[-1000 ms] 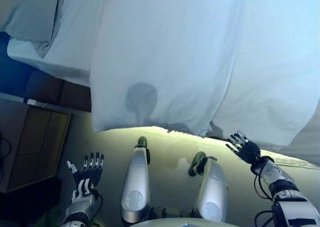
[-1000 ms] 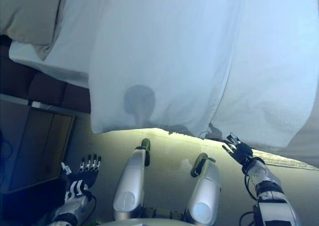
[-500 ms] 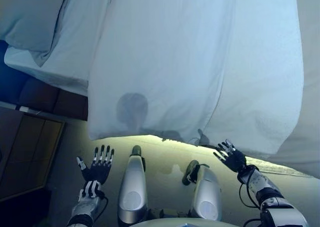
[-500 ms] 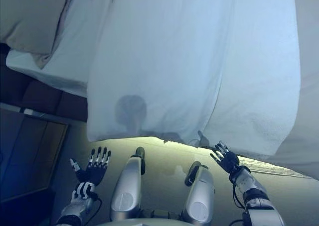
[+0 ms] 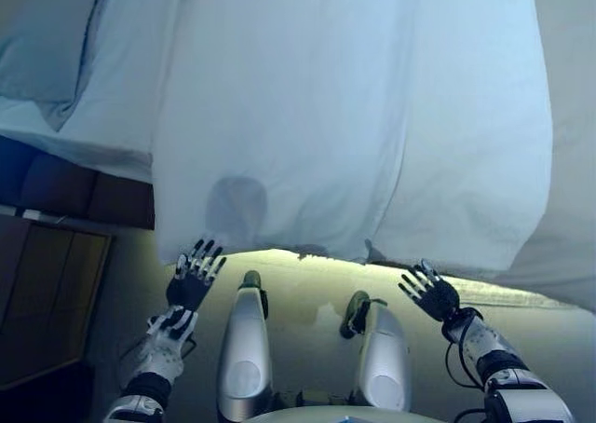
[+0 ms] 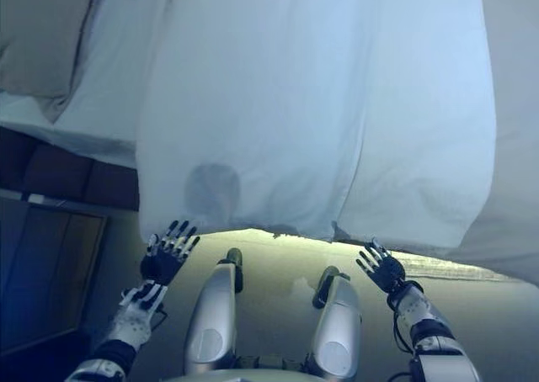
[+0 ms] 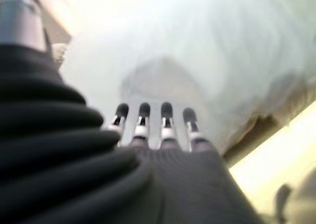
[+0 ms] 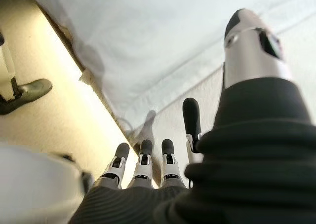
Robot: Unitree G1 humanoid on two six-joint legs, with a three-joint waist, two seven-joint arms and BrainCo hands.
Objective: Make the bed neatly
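left hand fingers spread, raised at sheet hem | right hand splayed, empty, below hem

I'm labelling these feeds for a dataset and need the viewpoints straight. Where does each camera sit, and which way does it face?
Left eye, right eye: on the head, looking down at the white duvet hanging over the bed's edge; both show the open left hand and right hand.
Left wrist: on the left arm, along straight fingers toward the duvet.
Right wrist: on the right arm, along straight fingers toward the duvet's hem.
All four share the duvet.
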